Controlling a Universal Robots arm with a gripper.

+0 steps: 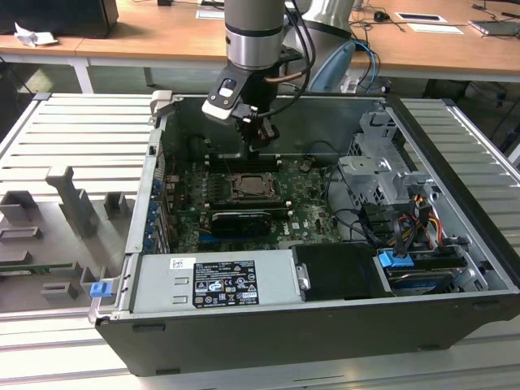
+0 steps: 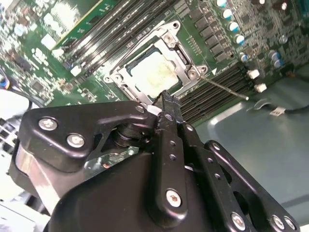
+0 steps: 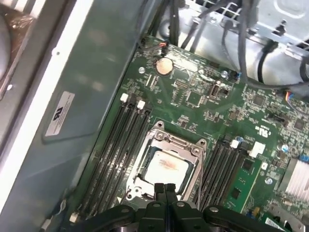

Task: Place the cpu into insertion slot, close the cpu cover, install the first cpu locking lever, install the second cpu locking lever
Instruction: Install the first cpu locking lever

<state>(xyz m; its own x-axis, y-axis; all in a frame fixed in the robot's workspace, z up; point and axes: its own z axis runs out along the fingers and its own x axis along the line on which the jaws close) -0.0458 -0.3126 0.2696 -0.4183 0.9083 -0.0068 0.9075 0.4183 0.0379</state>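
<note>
In the exterior view, one open black computer case (image 1: 455,268) lies on a ribbed grey worktop (image 1: 81,130), with wooden desks (image 1: 162,36) behind. One printed label (image 1: 223,282) sits on its power supply. The claw (image 1: 262,145) hangs just above the insertion slot (image 1: 256,188).

In the second wrist view, the fingertips (image 2: 169,108) are pressed together and empty, near the cpu cover (image 2: 186,67), which frames the cpu (image 2: 153,72).

In the first wrist view, the cpu (image 3: 166,169) sits in the slot. One white label (image 3: 59,113) marks the case wall, and one coin cell (image 3: 164,65) sits on the board.

Black gripper (image 3: 165,187). Under its tips: pale silver cpu (image 3: 166,169) with a faint brownish smear, framed by silvery cpu cover (image 3: 176,143). Green motherboard (image 3: 193,111) around, black memory slots (image 3: 116,145) flanking.
</note>
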